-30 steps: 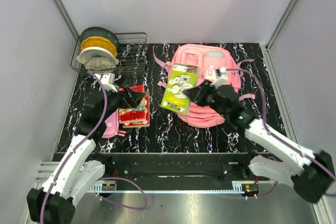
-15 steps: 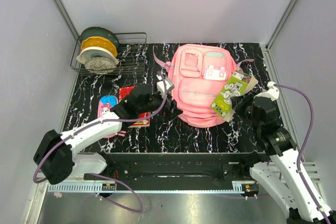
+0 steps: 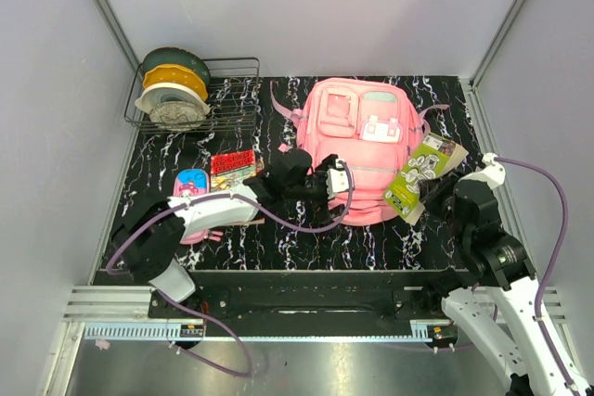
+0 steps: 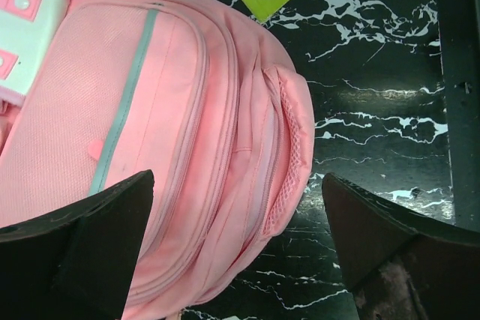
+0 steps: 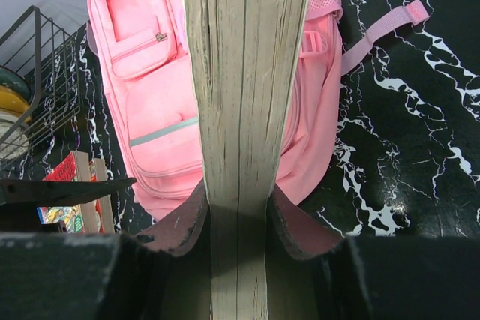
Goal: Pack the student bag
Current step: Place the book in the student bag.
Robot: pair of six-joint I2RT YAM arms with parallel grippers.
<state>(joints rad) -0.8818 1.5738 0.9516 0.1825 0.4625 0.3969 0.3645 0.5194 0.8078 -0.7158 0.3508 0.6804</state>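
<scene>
The student bag (image 3: 357, 136) lies flat on the black marbled table, a large pink backpack with front pockets facing up. My left gripper (image 3: 336, 187) hovers open over its near end; in the left wrist view the bag's zipped edge (image 4: 225, 170) lies between the wide-apart fingers (image 4: 75, 252). My right gripper (image 3: 436, 194) is shut on a thick green-covered book (image 3: 422, 173), held on edge beside the bag's right side. In the right wrist view the book's page edge (image 5: 244, 95) rises from between the pads (image 5: 180, 222), with the bag (image 5: 150, 95) behind it.
A wire rack (image 3: 232, 104) with plates and bowls stands at the back left. A red book (image 3: 232, 166) and a small pink-and-blue pencil case (image 3: 190, 187) lie left of the bag. Grey walls close in the table on three sides.
My left arm swung right from the red book to the bag's near end. My right arm carried the green book from over the bag to its right side.
</scene>
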